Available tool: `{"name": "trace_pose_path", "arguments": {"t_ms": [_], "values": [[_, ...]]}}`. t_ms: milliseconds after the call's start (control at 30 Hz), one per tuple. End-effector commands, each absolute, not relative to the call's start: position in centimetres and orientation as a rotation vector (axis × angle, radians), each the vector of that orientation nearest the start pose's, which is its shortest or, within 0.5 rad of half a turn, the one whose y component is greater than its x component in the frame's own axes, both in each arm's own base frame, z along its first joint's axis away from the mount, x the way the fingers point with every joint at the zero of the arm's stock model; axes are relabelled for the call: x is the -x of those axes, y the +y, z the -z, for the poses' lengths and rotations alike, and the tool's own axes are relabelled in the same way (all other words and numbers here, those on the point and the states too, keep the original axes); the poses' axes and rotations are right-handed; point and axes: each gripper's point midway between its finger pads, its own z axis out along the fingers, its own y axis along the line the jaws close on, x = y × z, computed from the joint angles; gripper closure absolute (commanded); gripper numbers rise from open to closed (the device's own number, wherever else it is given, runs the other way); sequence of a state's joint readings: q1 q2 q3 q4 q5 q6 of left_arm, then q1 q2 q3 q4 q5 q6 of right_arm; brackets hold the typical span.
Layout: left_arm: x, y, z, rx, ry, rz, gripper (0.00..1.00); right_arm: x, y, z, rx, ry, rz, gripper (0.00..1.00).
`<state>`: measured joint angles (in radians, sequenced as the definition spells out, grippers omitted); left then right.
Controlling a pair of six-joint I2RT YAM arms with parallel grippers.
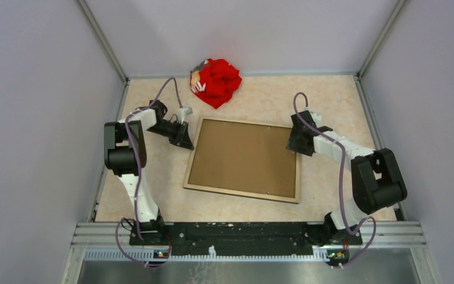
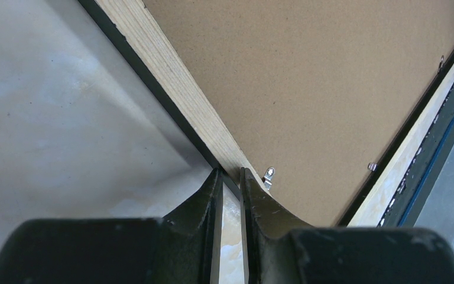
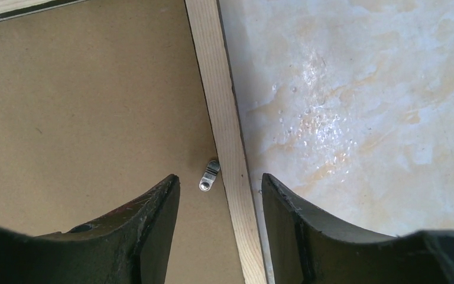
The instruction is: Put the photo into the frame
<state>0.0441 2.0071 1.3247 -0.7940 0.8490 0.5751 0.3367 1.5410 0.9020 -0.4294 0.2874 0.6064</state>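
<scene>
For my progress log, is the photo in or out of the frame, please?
In: the photo, brown back up, lies inside the face-down frame.

Frame (image 1: 242, 194): thin and rectangular; was laid flat, face down, near the middle of the table (image 1: 331, 100), slightly skewed, with its light wood-coloured back turned up.
Photo (image 1: 245, 157): was set face down inside the frame; only its plain brown board back was shown.
</scene>
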Motion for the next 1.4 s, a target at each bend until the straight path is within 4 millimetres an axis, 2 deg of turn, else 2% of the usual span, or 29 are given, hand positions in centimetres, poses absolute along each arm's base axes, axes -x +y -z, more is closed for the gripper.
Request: {"name": "trace_pose_path", "arguments": {"t_ms": [0,233,600,1167,1267,1367], "values": [[-33.4,-10.0,-2.6,-0.786,2.536,1.05,0.8,-33.1,8.3,-3.7,-0.483,2.506,0.013,0.47],[-33.3,-9.9,-2.4,-0.787,2.543,1.047,0.8,-32.7,7.6,-2.6,-0.528,2.507,-0.002,0.5],[-33.2,-9.9,-2.3,-0.782,2.55,1.053,0.8,-33.1,7.7,-2.7,-0.538,2.49,-0.019,0.56],[-33.3,-9.8,-2.4,-0.783,2.551,1.046,0.8,-32.5,7.5,-2.5,-0.551,2.497,-0.043,0.76],[-33.3,-9.8,-2.4,-0.785,2.552,1.041,0.8,-32.7,7.5,-2.8,-0.543,2.492,-0.049,0.76],[-33.4,-9.8,-2.5,-0.785,2.551,1.039,0.8,-33.3,7.3,-4.2,-0.515,2.468,-0.037,0.74]]}}
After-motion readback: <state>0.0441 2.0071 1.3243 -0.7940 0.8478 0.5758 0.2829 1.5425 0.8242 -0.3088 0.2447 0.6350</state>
